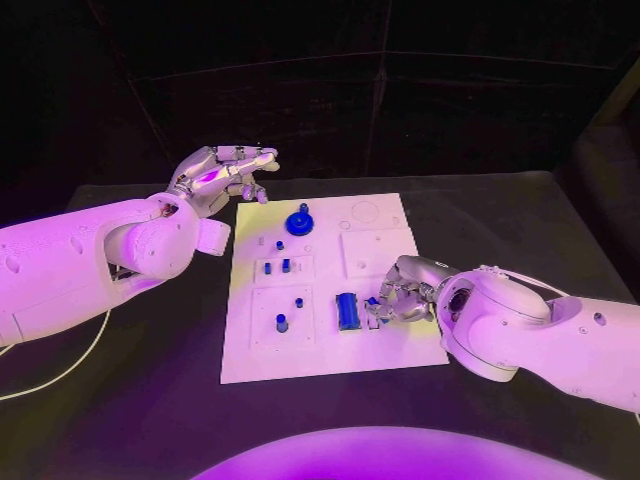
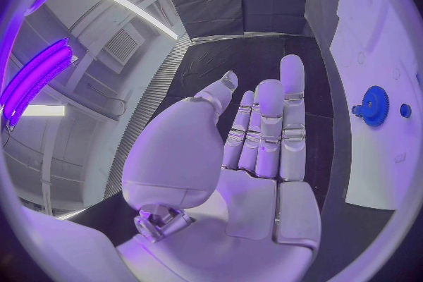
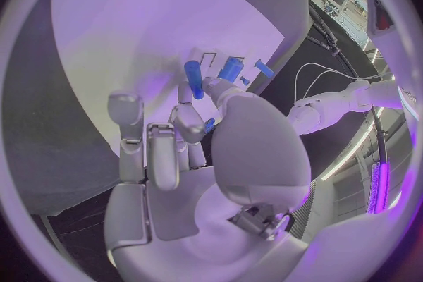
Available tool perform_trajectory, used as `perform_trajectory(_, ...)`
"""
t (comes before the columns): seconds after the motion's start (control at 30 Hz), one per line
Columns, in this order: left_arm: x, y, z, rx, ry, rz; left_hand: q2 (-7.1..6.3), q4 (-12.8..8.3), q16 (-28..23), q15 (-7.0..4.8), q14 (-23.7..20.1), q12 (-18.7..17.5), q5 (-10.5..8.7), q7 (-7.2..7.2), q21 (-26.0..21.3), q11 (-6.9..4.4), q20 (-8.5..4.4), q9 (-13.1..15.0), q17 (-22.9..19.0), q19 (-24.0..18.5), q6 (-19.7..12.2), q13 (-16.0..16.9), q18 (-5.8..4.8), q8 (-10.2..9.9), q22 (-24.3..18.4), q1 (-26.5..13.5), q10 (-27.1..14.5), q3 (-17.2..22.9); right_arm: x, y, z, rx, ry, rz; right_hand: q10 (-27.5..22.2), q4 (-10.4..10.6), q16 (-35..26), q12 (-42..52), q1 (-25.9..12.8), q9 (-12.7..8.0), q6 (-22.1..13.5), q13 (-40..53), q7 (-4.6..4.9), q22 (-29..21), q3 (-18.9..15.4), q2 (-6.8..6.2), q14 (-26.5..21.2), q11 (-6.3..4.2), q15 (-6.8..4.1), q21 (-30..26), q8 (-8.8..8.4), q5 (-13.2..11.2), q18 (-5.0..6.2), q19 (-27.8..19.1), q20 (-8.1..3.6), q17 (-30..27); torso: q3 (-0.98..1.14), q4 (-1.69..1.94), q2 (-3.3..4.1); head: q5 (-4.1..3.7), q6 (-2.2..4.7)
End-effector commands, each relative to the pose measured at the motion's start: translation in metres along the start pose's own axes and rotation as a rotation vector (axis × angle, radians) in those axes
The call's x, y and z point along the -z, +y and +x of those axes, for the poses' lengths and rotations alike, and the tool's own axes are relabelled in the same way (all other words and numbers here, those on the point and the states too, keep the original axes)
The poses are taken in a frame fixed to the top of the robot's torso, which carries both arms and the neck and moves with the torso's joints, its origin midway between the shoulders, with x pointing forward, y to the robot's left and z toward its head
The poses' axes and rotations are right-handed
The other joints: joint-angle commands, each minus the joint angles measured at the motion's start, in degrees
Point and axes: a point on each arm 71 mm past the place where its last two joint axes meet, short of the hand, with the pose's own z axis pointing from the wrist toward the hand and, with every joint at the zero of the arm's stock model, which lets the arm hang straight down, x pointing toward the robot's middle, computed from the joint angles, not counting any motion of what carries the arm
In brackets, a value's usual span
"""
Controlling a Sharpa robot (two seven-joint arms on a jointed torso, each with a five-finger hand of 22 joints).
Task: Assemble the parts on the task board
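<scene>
The white task board (image 1: 327, 290) lies in the middle of the black counter (image 1: 522, 230), running from the centre of the head view down toward the lower middle. Small blue parts sit on it: a gear (image 1: 300, 222) near the board's upper end, a few short pegs (image 1: 280, 322) standing in the panels on its left half, and a blue cylinder (image 1: 346, 309) lying near the board's middle, just left of the right hand.

The right hand (image 1: 395, 296) comes in from the lower right of the head view and rests low over the board's right half, fingers bent down toward the surface beside the cylinder. In the right wrist view a small blue piece (image 3: 209, 125) sits between the thumb and a fingertip, so the hand appears to pinch a part. Being that low over the panels, it is probably lining the part up with a seat in the board, though which seat cannot be told.

The left hand (image 1: 222, 175) hovers off the board's upper left corner, above the counter. In the left wrist view its fingers (image 2: 268, 127) stand straight and apart with nothing in the palm, so it is empty and open. It seems parked there to keep clear of the working hand while staying near the gear.
</scene>
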Motion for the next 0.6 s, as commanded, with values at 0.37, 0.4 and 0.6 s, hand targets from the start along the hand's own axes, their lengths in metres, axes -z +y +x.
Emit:
perform_trajectory(0.37, -0.0003, -0.001, 0.0013, 0.007, 0.012, 0.005, 0.66, 0.16, 0.38, 0.21, -0.08, 0.27, 0.07, 0.11, -0.34, 0.01, 0.17, 0.06, -0.05, 0.23, -0.2, -0.09, 0.72, 0.02, -0.07, 0.09, -0.41, -0.31, -0.0042, 0.0009, 0.0039, 0.022, 0.045, 0.016, 0.37, 0.9, 0.18, 0.01, -2.17, -0.21, 0.58, 0.05, 0.13, -0.06, -1.69, 0.41, 4.82, 0.14, -0.4, -0.01, -0.29, -0.95, -0.45, 0.33, 0.14, 8.6, 0.04, -0.03, 0.0, 0.07, -0.25)
perform_trajectory(0.4, -0.0004, -0.001, 0.0013, 0.007, 0.012, 0.005, 0.66, 0.16, 0.38, 0.21, -0.08, 0.27, 0.07, 0.11, -0.34, 0.01, 0.17, 0.06, -0.05, 0.23, -0.2, -0.09, 0.72, 0.02, -0.07, 0.09, -0.41, -0.31, -0.0042, 0.0011, 0.0041, 0.023, 0.046, 0.016, 0.39, 1.06, 0.19, 0.02, -2.43, -0.2, 0.62, 0.06, 0.14, -0.05, -1.93, 0.42, 4.83, 0.15, -0.38, -0.02, -0.33, -0.88, -0.45, 0.34, 0.15, 8.61, 0.04, -0.03, 0.0, 0.07, -0.25)
perform_trajectory(0.6, -0.0005, -0.0009, 0.0013, 0.007, 0.013, 0.004, 0.68, 0.12, 0.41, 0.2, -0.09, 0.38, 0.08, 0.11, -0.37, 0.0, 0.17, 0.07, -0.12, 0.25, -0.23, -0.09, 0.73, 0.07, -0.1, 0.21, -0.49, -0.39, -0.0032, 0.0031, 0.0051, 0.027, 0.054, 0.012, 0.5, 2.19, 0.18, 0.06, -4.28, -0.15, 0.88, 0.19, 0.22, -0.08, -4.57, 0.28, 4.82, 0.22, -0.32, -0.13, -0.6, 0.21, -0.46, 0.42, 0.22, 8.64, 0.05, -0.04, 0.03, 0.2, -0.36)
